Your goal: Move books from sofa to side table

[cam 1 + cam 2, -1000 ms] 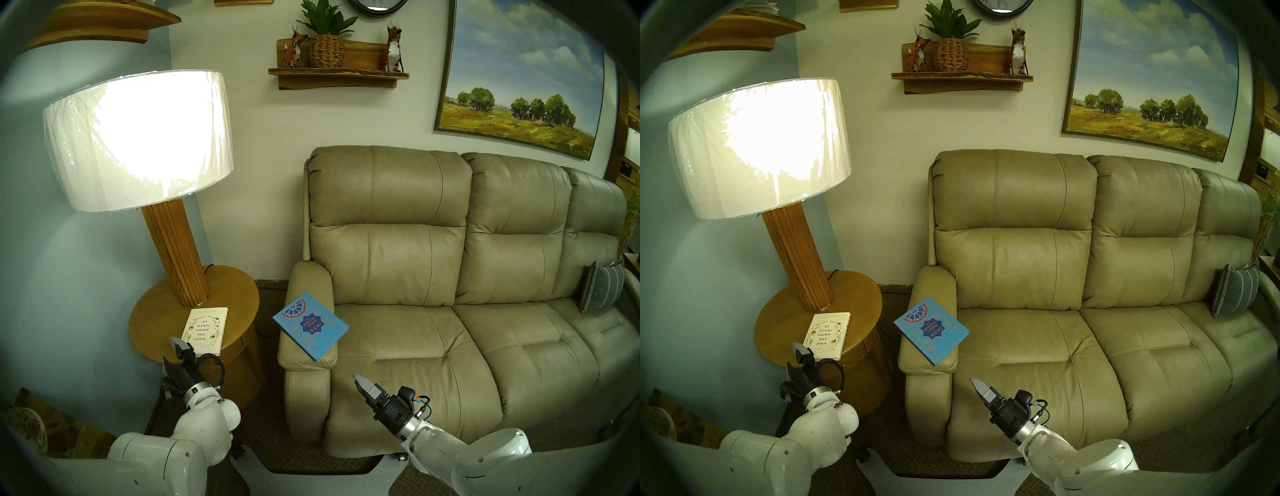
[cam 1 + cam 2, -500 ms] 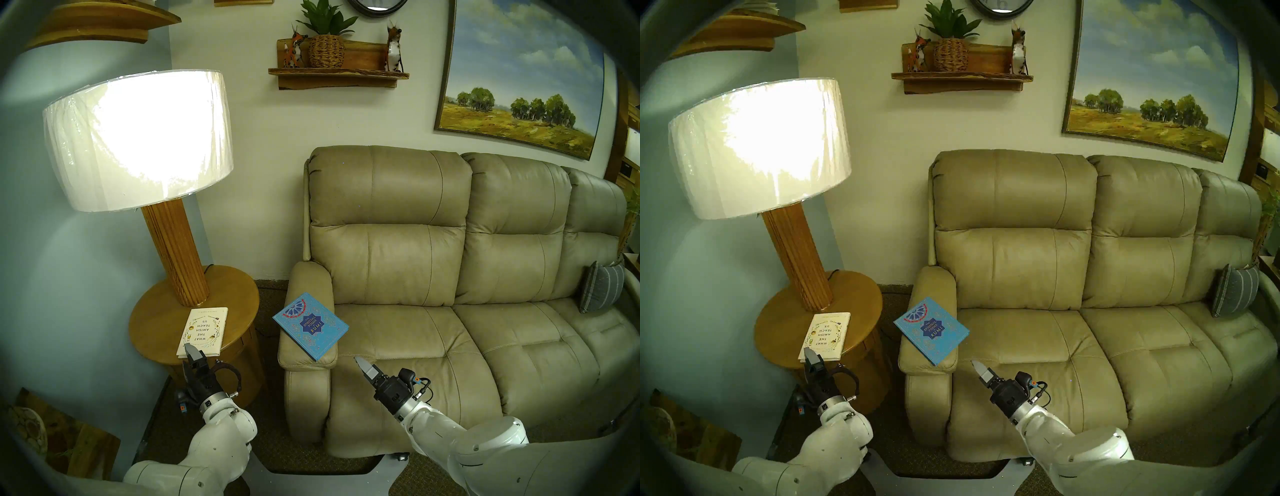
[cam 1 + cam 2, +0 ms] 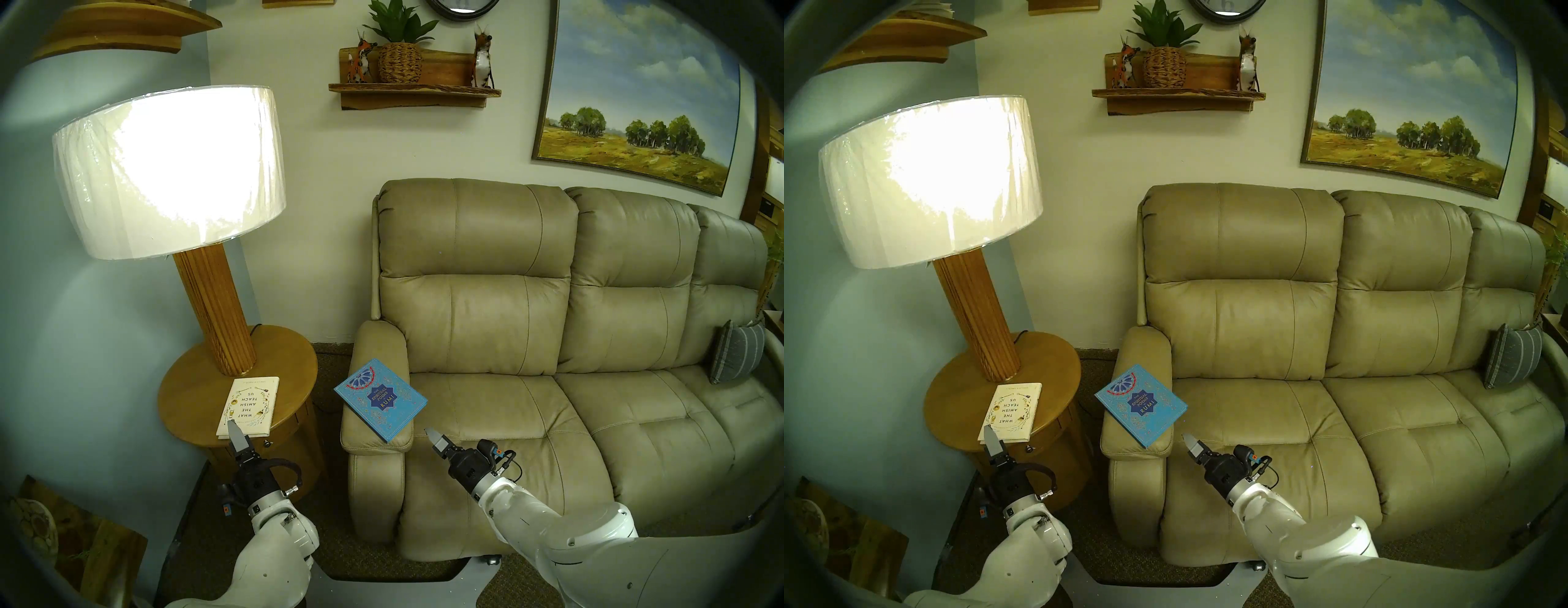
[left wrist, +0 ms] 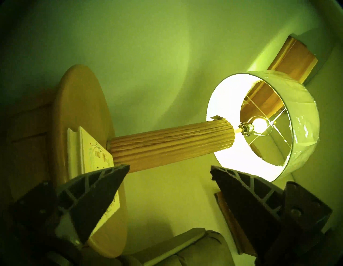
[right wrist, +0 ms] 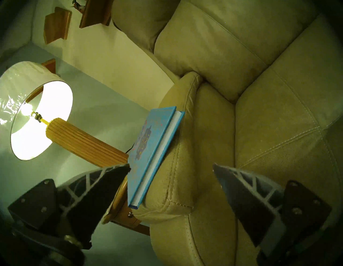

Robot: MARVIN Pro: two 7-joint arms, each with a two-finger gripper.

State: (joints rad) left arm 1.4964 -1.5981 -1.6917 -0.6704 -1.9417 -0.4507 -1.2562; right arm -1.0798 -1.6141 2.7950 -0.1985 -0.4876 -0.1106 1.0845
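Observation:
A cream-white book (image 3: 249, 405) lies flat on the round wooden side table (image 3: 191, 395), in front of the lamp. My left gripper (image 4: 169, 167) hovers open at this book's near edge (image 4: 89, 154), with nothing between its fingers. A blue Rumi book (image 3: 380, 399) lies at an angle on the left armrest of the tan sofa (image 3: 509, 339), its corners overhanging. My right gripper (image 5: 171, 165) is open and empty just in front of and right of the armrest. The blue book's page edge (image 5: 161, 148) lies ahead of it, untouched.
A tall lamp with a wooden column (image 3: 216, 310) and a wide lit shade (image 3: 169, 170) fills the back of the side table. A drawer knob (image 3: 266, 444) shows on the table's front. A strip of carpet (image 3: 331, 382) separates table and sofa. A grey striped cushion (image 3: 736, 356) sits at the sofa's far right.
My left arm swung right and turned its wrist, bringing the gripper to the white book's near edge. My right gripper moved forward and left toward the armrest. Neither book moved.

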